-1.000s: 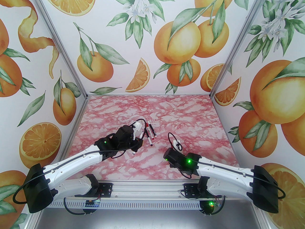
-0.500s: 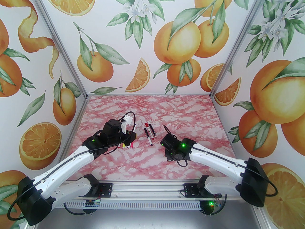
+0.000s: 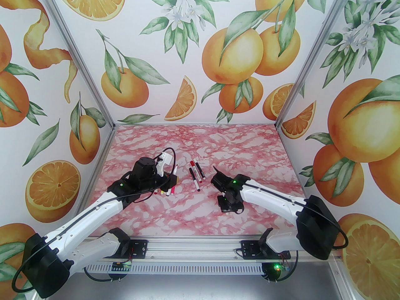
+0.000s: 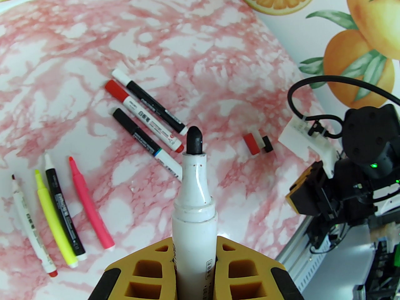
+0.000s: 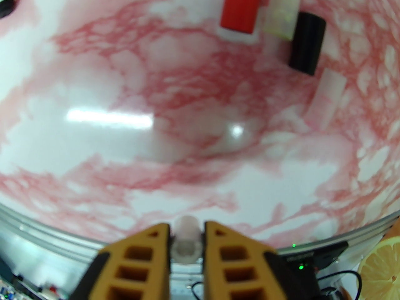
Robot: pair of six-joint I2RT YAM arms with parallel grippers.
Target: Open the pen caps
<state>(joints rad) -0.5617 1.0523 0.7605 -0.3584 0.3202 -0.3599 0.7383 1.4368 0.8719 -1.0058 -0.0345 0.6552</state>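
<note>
Shift: left gripper (image 4: 193, 245) moved left, clamping uncapped marker (image 4: 194, 195) | right gripper (image 5: 187, 230) clamps white cap (image 5: 186, 241)

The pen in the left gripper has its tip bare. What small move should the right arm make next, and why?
Probably lower the right gripper and open it, leaving the pale cap beside the red cap and black cap on the table: the left gripper's pen is already uncapped.

Bench (image 5: 93, 167): glossy, smooth marble-print top, glinting. Marker barrel (image 4: 193, 211): shiny white plastic. Red cap (image 5: 240, 5), black cap (image 5: 307, 44): smooth opaque plastic. Clear cap (image 5: 187, 239): frosted translucent plastic.
</note>
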